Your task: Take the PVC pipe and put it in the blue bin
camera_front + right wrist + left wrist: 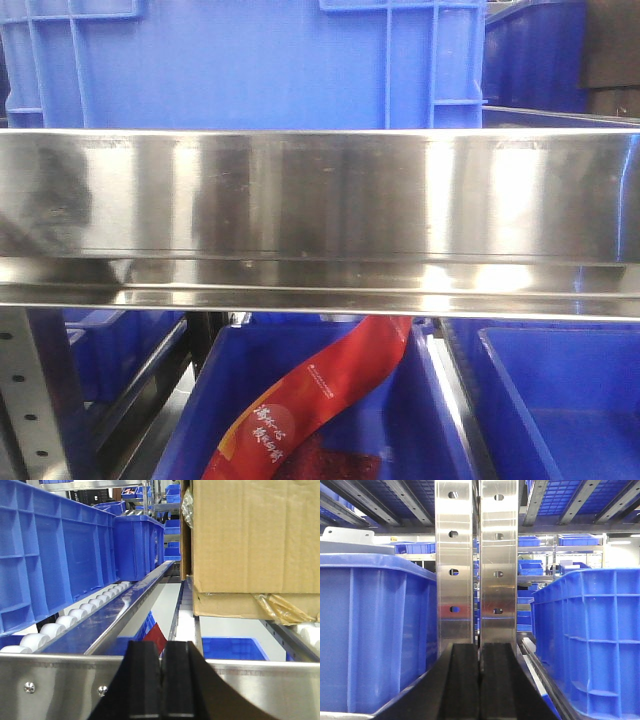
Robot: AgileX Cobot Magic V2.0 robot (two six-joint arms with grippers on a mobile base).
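Jaws of left gripper [480, 680] and right gripper [162, 680] pressing together, gripping nothing | PVC pipe [335, 532] possibly showing as white tab atop left blue bin [370, 630] | steel rack upright [475, 560] standing ahead.

A steel rail [320, 220] hides the lower wall of the upper blue bin [250, 60]. The red packet [320, 400] below runs up behind that rail and is cut off by the bottom edge; its larger print is in Chinese characters, but what it says can't be made out. The cardboard box [255, 535] is cut by the picture's top and right edges.
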